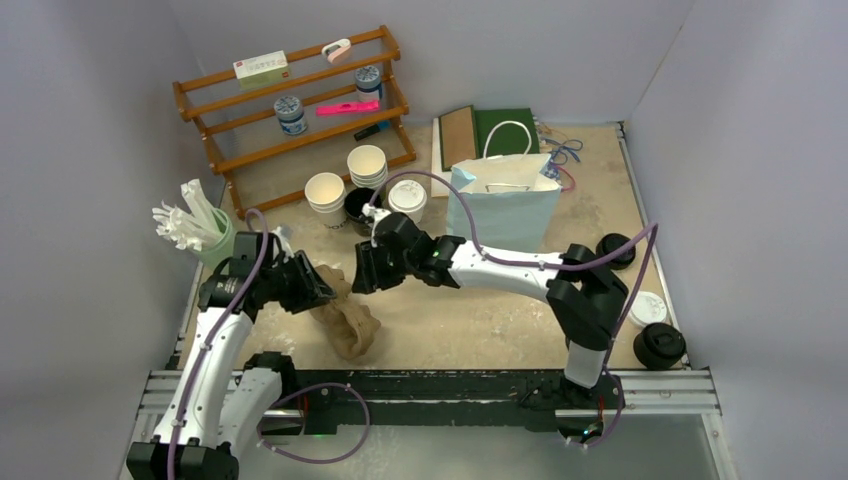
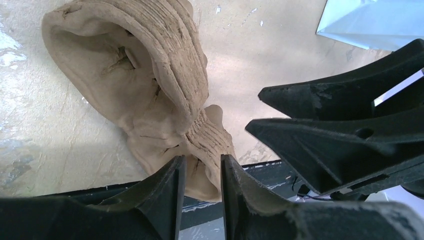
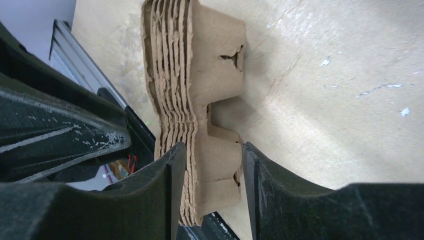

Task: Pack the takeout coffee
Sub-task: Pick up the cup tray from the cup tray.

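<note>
left gripper pinched narrow; right gripper jaws parted wider; both point inward, tips nearly meeting.

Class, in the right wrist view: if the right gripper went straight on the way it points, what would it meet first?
The carriers: the stack sits between the fingers of the right gripper, so it would run onto them at once. The table seems to lie behind.

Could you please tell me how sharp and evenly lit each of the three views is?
Top view: sharp and evenly lit, with only soft shadows on the table. Left wrist view: the carrier stack is crisp, though the near fingers are dark with little detail. Right wrist view: the stack's ridges are sharp, and it casts a shadow to its right.
</note>
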